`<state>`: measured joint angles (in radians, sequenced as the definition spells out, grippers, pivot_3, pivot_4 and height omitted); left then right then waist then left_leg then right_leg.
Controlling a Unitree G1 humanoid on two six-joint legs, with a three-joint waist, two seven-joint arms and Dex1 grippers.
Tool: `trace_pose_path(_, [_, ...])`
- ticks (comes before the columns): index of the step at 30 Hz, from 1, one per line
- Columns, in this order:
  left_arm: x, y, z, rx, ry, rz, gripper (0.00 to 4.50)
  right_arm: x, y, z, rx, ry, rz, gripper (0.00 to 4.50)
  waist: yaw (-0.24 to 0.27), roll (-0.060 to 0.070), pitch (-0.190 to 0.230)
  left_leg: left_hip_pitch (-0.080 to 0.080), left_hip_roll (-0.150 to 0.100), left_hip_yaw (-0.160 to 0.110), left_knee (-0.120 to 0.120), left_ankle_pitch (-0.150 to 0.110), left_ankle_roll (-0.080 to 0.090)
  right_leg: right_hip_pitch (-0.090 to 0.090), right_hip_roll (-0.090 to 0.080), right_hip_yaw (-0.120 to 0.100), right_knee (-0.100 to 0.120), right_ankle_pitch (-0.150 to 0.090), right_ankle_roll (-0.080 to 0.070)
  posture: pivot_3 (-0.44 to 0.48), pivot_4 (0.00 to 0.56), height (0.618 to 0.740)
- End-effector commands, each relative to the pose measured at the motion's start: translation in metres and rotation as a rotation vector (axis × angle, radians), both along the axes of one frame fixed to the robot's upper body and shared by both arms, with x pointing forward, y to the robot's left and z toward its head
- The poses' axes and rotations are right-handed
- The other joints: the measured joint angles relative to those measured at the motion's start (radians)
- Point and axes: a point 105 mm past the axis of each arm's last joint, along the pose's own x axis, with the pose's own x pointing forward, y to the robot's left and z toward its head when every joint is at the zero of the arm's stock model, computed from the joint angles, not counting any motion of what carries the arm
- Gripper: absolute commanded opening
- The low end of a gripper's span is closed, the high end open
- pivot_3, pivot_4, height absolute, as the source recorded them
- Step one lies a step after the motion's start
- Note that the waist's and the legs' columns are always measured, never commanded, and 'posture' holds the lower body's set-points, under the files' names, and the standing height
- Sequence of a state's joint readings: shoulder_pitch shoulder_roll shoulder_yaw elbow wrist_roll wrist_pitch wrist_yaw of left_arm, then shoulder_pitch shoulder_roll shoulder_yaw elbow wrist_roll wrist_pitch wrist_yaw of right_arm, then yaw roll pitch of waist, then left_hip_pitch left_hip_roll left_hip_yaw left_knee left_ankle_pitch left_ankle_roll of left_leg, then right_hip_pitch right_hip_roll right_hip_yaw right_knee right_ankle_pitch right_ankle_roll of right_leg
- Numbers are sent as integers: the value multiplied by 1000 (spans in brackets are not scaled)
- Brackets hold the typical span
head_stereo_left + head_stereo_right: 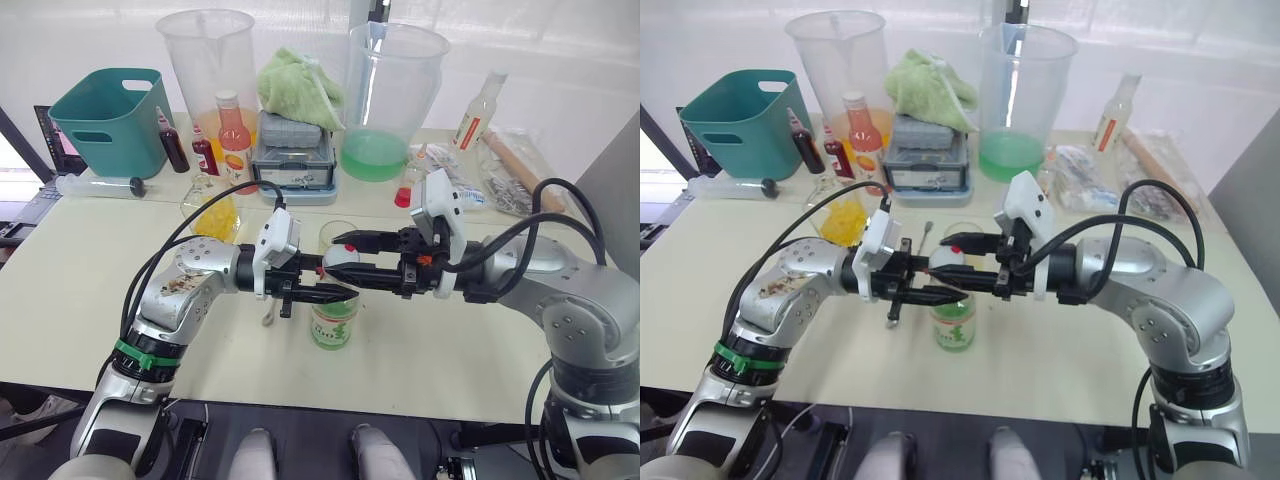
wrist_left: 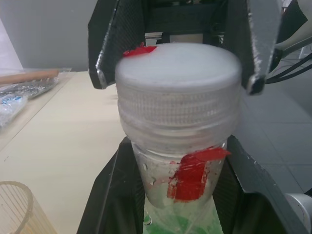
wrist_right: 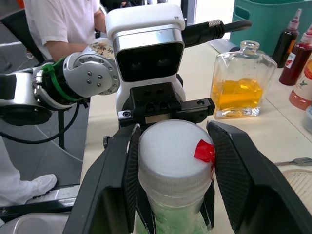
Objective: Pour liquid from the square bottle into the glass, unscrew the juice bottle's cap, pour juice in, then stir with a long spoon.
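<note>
**Operator:** Juice bottle [image 1: 332,322] stands upright at the table's near centre, with the glass [image 1: 338,235] just behind it at 12 o'clock. What does the uncapping step require?

**Technician:** Two separate holds. The left gripper [image 1: 325,291] comes in from 9 o'clock and is clamped on the bottle's neck, just under the cap. The right gripper [image 1: 352,257] comes in from 3 o'clock; its fingers flank the juice bottle's cap [image 3: 171,153] — one pad looks pressed against it, the other shows a sliver of gap, so full closure cannot be confirmed. Judgement: seat both pads squarely on the ribbed skirt before turning, keep the left hold rigid, and rotate about the bottle's vertical axis. An off-axis twist may tip the bottle toward the glass.

**Operator:** What does each view add?

**Technician:** The left wrist view shows the cap's ribbing and the red patch [image 2: 191,173] below it — detail the head views lose behind the fingers. The right wrist view shows the square bottle [image 3: 241,84] standing upright on the table beyond the cap, liquid remaining in it. The left eye view gives the layout: square bottle at 10 o'clock from the juice bottle, well apart. The long spoon's position is unclear.
</note>
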<state>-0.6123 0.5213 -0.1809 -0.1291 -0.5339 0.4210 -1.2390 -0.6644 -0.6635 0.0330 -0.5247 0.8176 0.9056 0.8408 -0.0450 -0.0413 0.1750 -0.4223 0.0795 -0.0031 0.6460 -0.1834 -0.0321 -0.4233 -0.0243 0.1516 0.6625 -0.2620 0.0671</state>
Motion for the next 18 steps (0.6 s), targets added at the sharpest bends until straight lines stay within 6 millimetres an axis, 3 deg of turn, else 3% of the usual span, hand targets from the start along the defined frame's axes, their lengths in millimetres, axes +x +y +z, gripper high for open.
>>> trace_pose_path(1, [2,5,-13,56,30,45,1384,-3,5,3,-74,-92,211,1663,-1,0,0,0,0,0,0,0,0,0,0,0,0,0,0,0,150,707])
trace_pose_path(8, [2,10,-11,61,21,78,1384,10,5,9,-208,-125,508,1663,-5,0,0,0,0,0,0,0,0,0,0,0,0,0,0,0,150,707])
trace_pose_path(15, [1,11,-12,60,24,98,1384,14,9,28,-226,-189,600,1663,-3,0,0,0,0,0,0,0,0,-1,0,0,0,0,0,0,150,707])
trace_pose_path(18, [1,12,-13,60,29,101,1384,11,8,33,-218,-182,596,3044,-3,1,0,0,1,0,0,0,0,-1,1,0,1,0,-1,0,150,707])
